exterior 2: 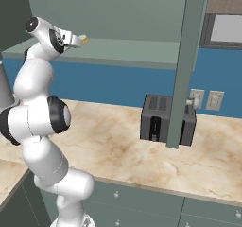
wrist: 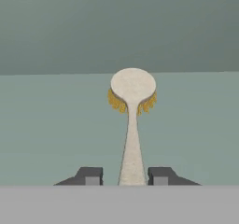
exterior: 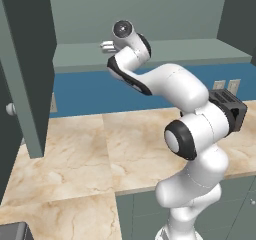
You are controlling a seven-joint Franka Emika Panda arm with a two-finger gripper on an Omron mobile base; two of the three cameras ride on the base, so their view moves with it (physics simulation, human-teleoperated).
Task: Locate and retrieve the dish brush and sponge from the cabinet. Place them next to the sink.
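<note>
The two small dark finger tips [wrist: 92, 177] of the gripper [wrist: 126, 177] stood one on each side of the thin tan wooden handle of the dish brush [wrist: 133, 125], with a thin gap on each side, so I could not tell if they were squeezing it. The brush was up in the air above the pale shelf [wrist: 51, 125] inside the big grey-green cabinet [exterior 2: 123, 13], its round head pointing at the back wall, with bare shelf to both sides and the shelf's front edge close behind the gripper. The white arm [exterior: 170, 84] reached up high from over the tan stone counter [exterior: 90, 149], between the open cabinet door [exterior: 27, 69] and a dark grey toaster [exterior 2: 160, 117].
</note>
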